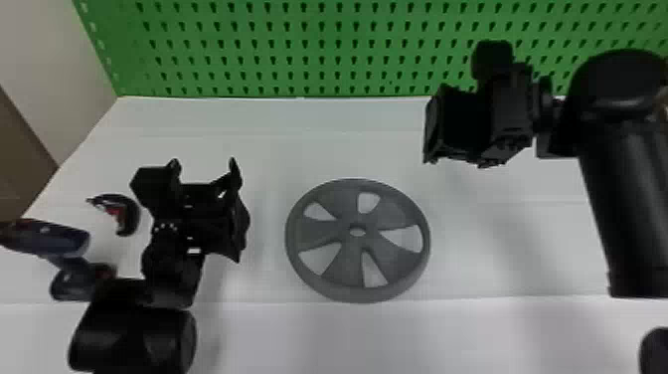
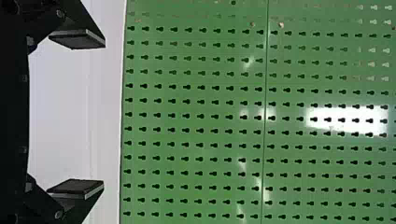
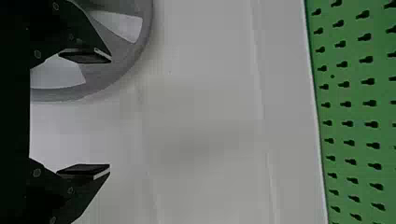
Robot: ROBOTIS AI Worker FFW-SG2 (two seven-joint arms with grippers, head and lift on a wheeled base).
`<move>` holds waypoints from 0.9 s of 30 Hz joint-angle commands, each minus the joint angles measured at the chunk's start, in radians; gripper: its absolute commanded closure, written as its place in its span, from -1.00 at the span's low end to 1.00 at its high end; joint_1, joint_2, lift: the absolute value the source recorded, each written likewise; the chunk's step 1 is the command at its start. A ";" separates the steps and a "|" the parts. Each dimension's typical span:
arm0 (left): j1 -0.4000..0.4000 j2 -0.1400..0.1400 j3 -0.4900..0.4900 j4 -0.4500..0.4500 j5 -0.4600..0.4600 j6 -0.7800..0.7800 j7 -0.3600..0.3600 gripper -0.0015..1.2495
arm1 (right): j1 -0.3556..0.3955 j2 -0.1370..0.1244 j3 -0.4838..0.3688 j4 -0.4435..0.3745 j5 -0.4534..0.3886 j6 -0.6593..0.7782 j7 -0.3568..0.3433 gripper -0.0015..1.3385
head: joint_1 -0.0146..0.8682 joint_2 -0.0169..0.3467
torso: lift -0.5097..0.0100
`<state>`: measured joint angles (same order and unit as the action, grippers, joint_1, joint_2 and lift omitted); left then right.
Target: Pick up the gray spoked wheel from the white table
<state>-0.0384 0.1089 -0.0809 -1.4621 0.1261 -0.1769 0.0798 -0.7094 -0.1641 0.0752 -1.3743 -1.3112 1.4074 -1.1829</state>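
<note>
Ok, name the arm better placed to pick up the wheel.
Right, most likely: the right gripper is open with part of the wheel in its wrist view, while the left gripper, also open, faces the green pegboard.

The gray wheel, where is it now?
In the head view, the gray wheel lies flat on the white table, to the right of the left gripper.

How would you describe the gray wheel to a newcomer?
A green pegboard stands behind the white table. Flat near the table's middle lies the round gray wheel. Five openings surround its center, unlike the small, dark, curved item to its left.
</note>
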 commanded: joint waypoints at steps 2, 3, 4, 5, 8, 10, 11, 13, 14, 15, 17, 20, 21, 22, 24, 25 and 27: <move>-0.001 0.000 0.000 0.000 -0.002 0.000 0.000 -0.66 | -0.059 0.015 -0.049 0.136 -0.051 0.120 -0.023 -0.35 | 0.78 -0.66 | 0.58; -0.001 0.000 0.000 0.000 -0.002 0.000 0.000 -0.66 | -0.067 0.018 -0.055 0.159 -0.053 0.139 -0.024 -0.35 | 0.78 -0.66 | 0.58; -0.001 0.000 0.000 0.000 -0.002 0.000 0.000 -0.66 | -0.073 0.020 -0.057 0.176 -0.051 0.147 -0.026 -0.35 | 0.78 -0.66 | 0.58; -0.001 0.000 0.000 0.000 -0.002 0.000 0.000 -0.66 | -0.079 0.020 -0.057 0.195 -0.053 0.157 -0.026 -0.35 | 0.78 -0.66 | 0.58; -0.001 0.000 -0.002 0.000 -0.005 0.000 0.000 -0.66 | -0.094 0.018 -0.058 0.245 -0.057 0.165 -0.026 -0.35 | 0.78 -0.66 | 0.58; -0.003 0.000 -0.003 0.000 -0.005 0.000 0.000 -0.66 | -0.110 0.017 -0.074 0.290 -0.063 0.165 -0.026 -0.35 | 0.78 -0.66 | 0.58; -0.005 0.000 -0.005 0.000 -0.005 0.000 0.000 -0.66 | -0.116 0.018 -0.086 0.310 -0.063 0.165 -0.026 -0.35 | 0.78 -0.66 | 0.58; -0.005 0.000 -0.007 0.000 -0.006 0.002 0.000 -0.66 | -0.133 0.021 -0.111 0.362 -0.063 0.165 -0.026 -0.35 | 0.78 -0.66 | 0.58; -0.005 0.000 -0.007 0.000 -0.006 0.005 0.000 -0.66 | -0.137 0.021 -0.117 0.379 -0.063 0.165 -0.027 -0.35 | 0.78 -0.66 | 0.58; -0.005 0.000 -0.008 0.000 -0.006 0.005 0.000 -0.66 | -0.142 0.020 -0.120 0.394 -0.063 0.165 -0.027 -0.35 | 0.78 -0.66 | 0.58; -0.005 0.000 -0.008 0.000 -0.008 0.005 0.000 -0.66 | -0.150 0.018 -0.121 0.412 -0.059 0.165 -0.029 -0.35 | 0.78 -0.66 | 0.58; -0.006 0.000 -0.008 0.000 -0.008 0.007 0.000 -0.66 | -0.160 0.017 -0.121 0.432 -0.046 0.165 -0.029 -0.35 | 0.78 -0.66 | 0.58; -0.006 0.000 -0.008 0.000 -0.008 0.007 0.000 -0.66 | -0.165 0.015 -0.123 0.443 -0.043 0.165 -0.029 -0.35 | 0.78 -0.66 | 0.58; -0.006 0.000 -0.008 0.000 -0.008 0.007 0.000 -0.66 | -0.166 0.015 -0.124 0.449 -0.040 0.165 -0.029 -0.35 | 0.78 -0.66 | 0.58; -0.008 0.000 -0.008 0.000 -0.008 0.007 0.000 -0.66 | -0.174 0.015 -0.127 0.468 -0.034 0.165 -0.029 -0.35 | 0.78 -0.66 | 0.58; -0.008 0.000 -0.010 0.000 -0.008 0.007 0.000 -0.66 | -0.177 0.015 -0.129 0.472 -0.033 0.165 -0.029 -0.35 | 0.78 -0.66 | 0.58; -0.009 0.000 -0.010 0.000 -0.008 0.008 0.000 -0.66 | -0.180 0.015 -0.129 0.481 -0.030 0.165 -0.029 -0.35 | 0.78 -0.66 | 0.58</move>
<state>-0.0449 0.1089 -0.0894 -1.4620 0.1181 -0.1704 0.0798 -0.8797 -0.1486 -0.0505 -0.9166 -1.3494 1.5708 -1.2120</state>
